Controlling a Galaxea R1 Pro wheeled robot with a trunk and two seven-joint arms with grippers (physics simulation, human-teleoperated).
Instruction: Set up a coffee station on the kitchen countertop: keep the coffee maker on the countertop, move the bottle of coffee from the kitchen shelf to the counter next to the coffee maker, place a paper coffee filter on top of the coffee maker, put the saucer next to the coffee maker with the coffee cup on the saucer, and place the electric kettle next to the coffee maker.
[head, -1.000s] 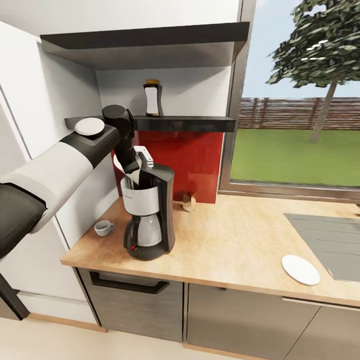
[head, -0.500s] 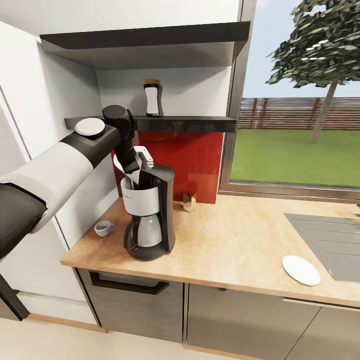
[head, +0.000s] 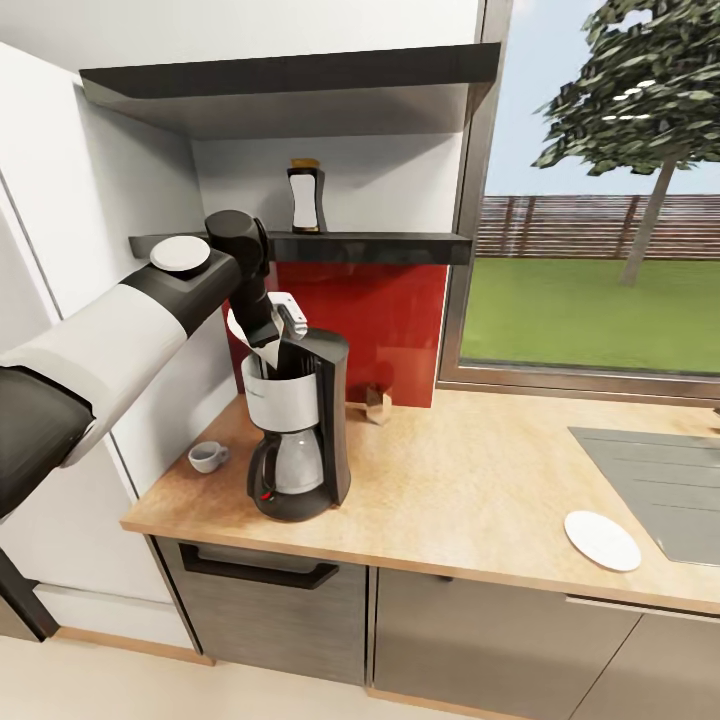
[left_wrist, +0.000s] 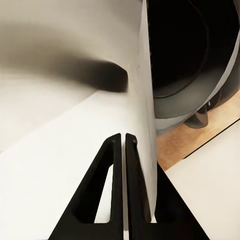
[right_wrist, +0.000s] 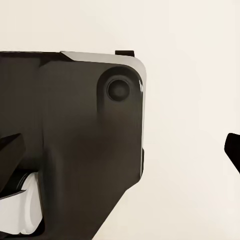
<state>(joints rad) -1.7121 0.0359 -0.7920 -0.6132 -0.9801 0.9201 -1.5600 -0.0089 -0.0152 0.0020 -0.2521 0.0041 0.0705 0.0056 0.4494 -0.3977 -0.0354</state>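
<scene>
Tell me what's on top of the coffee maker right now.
The left claw holds a white paper filter at the coffee maker top. The claw and arm cover whether it is seated.
</scene>
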